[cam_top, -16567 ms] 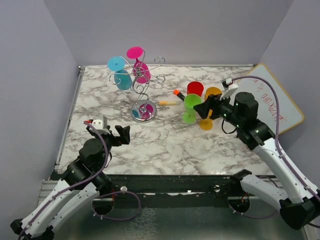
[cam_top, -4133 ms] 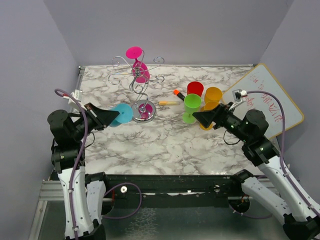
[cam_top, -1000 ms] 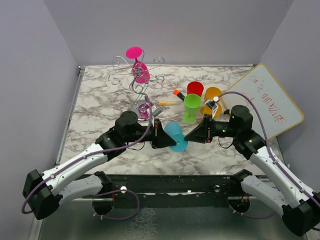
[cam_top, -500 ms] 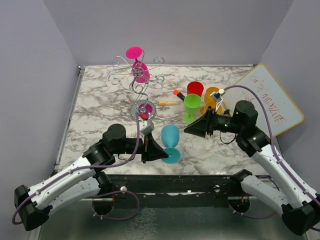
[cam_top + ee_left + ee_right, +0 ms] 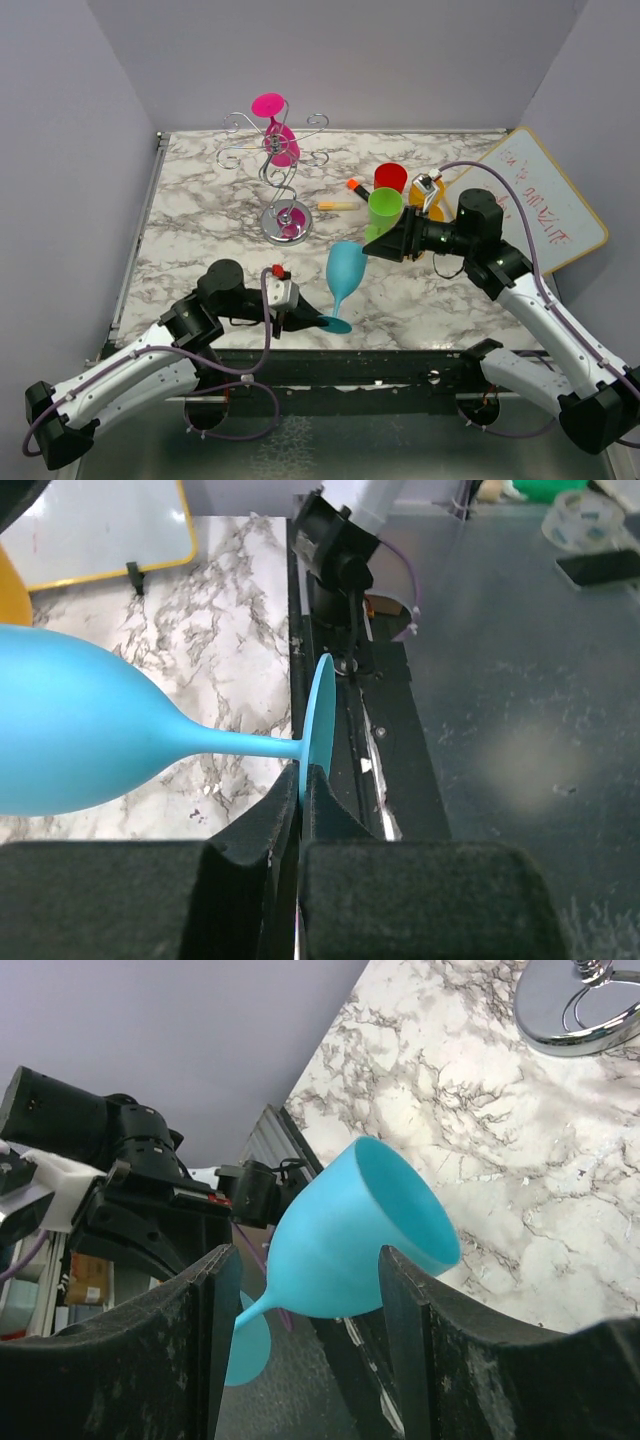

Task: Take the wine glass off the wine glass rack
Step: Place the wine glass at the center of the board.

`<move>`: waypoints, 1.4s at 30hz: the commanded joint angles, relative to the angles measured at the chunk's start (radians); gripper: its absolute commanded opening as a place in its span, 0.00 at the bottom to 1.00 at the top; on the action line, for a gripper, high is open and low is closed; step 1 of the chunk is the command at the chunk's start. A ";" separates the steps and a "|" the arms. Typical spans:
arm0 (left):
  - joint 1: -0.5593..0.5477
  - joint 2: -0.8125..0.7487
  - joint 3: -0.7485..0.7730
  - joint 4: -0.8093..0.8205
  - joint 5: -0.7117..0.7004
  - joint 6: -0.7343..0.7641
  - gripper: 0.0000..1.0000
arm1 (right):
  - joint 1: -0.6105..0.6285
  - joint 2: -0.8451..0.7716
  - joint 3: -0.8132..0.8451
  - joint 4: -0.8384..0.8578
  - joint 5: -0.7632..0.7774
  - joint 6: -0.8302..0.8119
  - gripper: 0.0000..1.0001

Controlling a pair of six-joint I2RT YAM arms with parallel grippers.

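Left fingers [image 5: 240, 880] pinch glass [image 5: 345, 268] by foot [image 5: 320, 720] near table's [image 5: 200, 210] front edge; right fingers [image 5: 450, 1360], spread beside bowl [image 5: 350, 1230], should close gently, centred

The blue wine glass [image 5: 340, 1240] sits just beyond the spread fingers of the right gripper [image 5: 310, 1260]. The wine glass rack [image 5: 585, 1010] shows its chrome base at 1 o'clock.

The white marble counter [image 5: 190, 220] has wide room on its left. The shiny wire rack [image 5: 279, 182] blocks the back middle. A green plastic cup [image 5: 384, 208] and a red plastic cup [image 5: 391, 177] crowd the right.
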 commanded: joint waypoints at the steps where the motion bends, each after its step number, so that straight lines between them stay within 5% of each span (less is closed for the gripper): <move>1: -0.005 -0.034 -0.027 0.010 0.144 0.240 0.00 | -0.002 -0.017 -0.019 -0.009 0.026 0.002 0.63; 12: -0.005 -0.081 -0.035 -0.098 0.175 0.368 0.00 | -0.001 0.015 0.027 -0.016 0.018 -0.062 0.64; 18: -0.005 -0.082 -0.037 -0.146 0.142 0.406 0.00 | -0.002 0.133 0.082 0.032 -0.299 -0.100 0.63; 30: -0.005 -0.026 -0.030 -0.155 0.135 0.492 0.00 | -0.003 0.214 0.132 -0.030 -0.584 -0.164 0.49; 42: -0.005 0.024 -0.008 -0.156 0.113 0.547 0.00 | -0.003 0.235 0.118 -0.079 -0.632 -0.192 0.37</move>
